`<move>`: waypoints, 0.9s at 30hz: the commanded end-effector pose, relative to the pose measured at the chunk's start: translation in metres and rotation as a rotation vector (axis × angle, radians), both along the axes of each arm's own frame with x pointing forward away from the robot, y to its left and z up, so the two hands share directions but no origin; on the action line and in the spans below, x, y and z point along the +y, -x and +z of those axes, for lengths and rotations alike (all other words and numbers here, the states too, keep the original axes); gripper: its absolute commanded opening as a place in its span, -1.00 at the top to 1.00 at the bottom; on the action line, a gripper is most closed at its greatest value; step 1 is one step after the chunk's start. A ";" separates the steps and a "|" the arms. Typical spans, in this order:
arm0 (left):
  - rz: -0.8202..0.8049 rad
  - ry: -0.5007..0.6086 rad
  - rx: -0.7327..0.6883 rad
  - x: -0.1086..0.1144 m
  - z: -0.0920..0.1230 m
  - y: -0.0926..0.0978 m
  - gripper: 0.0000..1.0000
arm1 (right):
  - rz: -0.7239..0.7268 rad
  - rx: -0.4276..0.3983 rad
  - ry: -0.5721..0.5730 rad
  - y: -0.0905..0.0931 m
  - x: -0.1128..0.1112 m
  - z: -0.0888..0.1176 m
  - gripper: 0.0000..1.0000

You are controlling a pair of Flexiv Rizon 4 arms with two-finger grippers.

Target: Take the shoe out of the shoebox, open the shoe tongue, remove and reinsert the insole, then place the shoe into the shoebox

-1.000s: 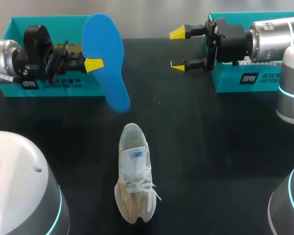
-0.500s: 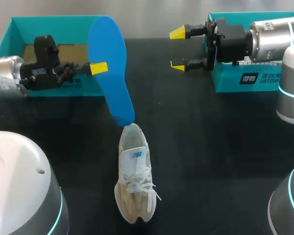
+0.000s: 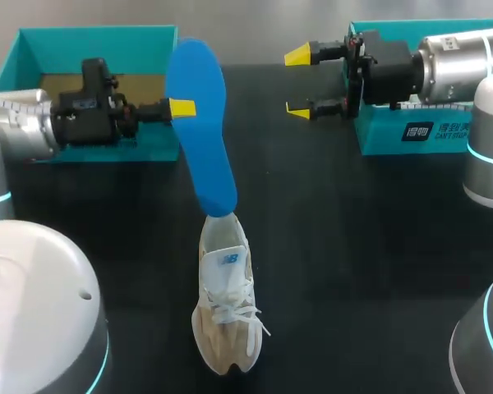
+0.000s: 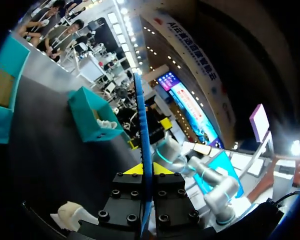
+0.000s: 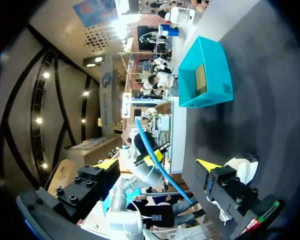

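Our left pincer point(image 3: 181, 107) was clenched on the blue insole point(image 3: 204, 139). The insole's lower end reached the heel of the shoe point(image 3: 224, 295), which lay on the counter point(image 3: 353, 246); we could not tell if they touched. The head view showed the insole's broad face, the left wrist view only its thin edge between the yellow tips. Our right pincer point(image 3: 300, 82) stood released, well apart from the shoe.

In the head view the insole point(image 3: 202, 131) hides the far finger of the left gripper point(image 3: 183, 107). Only one yellow tip shows beside it. The insole's lower end overlaps the heel of the shoe point(image 3: 224, 295); whether they touch cannot be told. Behind the insole, the left arm point(image 3: 33, 131) covers part of the shoebox point(image 3: 90, 39).
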State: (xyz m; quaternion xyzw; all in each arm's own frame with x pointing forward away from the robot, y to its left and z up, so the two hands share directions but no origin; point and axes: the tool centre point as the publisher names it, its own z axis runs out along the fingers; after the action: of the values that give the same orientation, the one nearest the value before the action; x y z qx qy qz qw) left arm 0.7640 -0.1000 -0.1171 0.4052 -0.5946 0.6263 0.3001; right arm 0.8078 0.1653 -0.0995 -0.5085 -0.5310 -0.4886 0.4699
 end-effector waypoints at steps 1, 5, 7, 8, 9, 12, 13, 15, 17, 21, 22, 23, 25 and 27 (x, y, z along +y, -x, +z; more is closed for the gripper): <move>-0.013 -0.007 0.127 -0.001 -0.006 -0.006 1.00 | -0.002 0.001 0.003 0.001 0.001 0.000 -1.00; -0.010 0.012 0.174 -0.001 -0.011 -0.010 1.00 | -0.002 0.001 0.003 0.001 0.001 0.000 -1.00; -0.022 0.021 0.190 -0.001 -0.013 -0.009 1.00 | -0.002 0.001 0.003 0.001 0.001 0.000 -1.00; -0.027 0.017 0.195 -0.001 -0.014 -0.008 1.00 | -0.002 0.001 0.003 0.001 0.001 0.000 -1.00; -0.030 0.013 0.200 -0.001 -0.015 -0.008 1.00 | -0.002 0.001 0.003 0.001 0.001 0.000 -1.00; -0.034 0.008 0.248 -0.002 -0.018 -0.010 1.00 | -0.002 0.001 0.003 0.001 0.001 0.000 -1.00; -0.039 0.002 0.274 -0.003 -0.020 -0.012 1.00 | -0.002 0.001 0.003 0.001 0.001 0.000 -1.00; -0.054 -0.004 0.306 -0.005 -0.023 -0.014 1.00 | -0.002 0.001 0.003 0.001 0.001 0.000 -1.00; -0.055 -0.010 0.331 -0.007 -0.028 -0.015 1.00 | -0.002 0.001 0.003 0.001 0.001 0.000 -1.00; -0.058 0.003 0.343 -0.007 -0.032 -0.016 1.00 | -0.002 0.001 0.003 0.001 0.001 0.000 -1.00; -0.062 0.003 0.357 -0.007 -0.032 -0.014 1.00 | -0.002 0.001 0.003 0.001 0.001 0.000 -1.00; -0.066 0.005 0.368 -0.007 -0.034 -0.014 1.00 | -0.002 0.001 0.003 0.001 0.001 0.000 -1.00; -0.063 0.008 0.404 -0.007 -0.039 -0.014 1.00 | 0.016 -0.003 0.016 0.001 0.002 0.000 -1.00; -0.066 0.023 0.456 -0.004 -0.045 -0.016 1.00 | 0.047 -0.026 0.065 0.002 0.006 -0.001 -1.00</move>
State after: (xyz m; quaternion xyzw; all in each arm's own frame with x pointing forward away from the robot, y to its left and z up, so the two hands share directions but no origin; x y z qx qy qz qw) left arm 0.7774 -0.1061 -0.1548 0.5119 -0.5234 0.5201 0.4399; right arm 0.8018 0.1678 -0.1034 -0.5034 -0.5456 -0.4830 0.4643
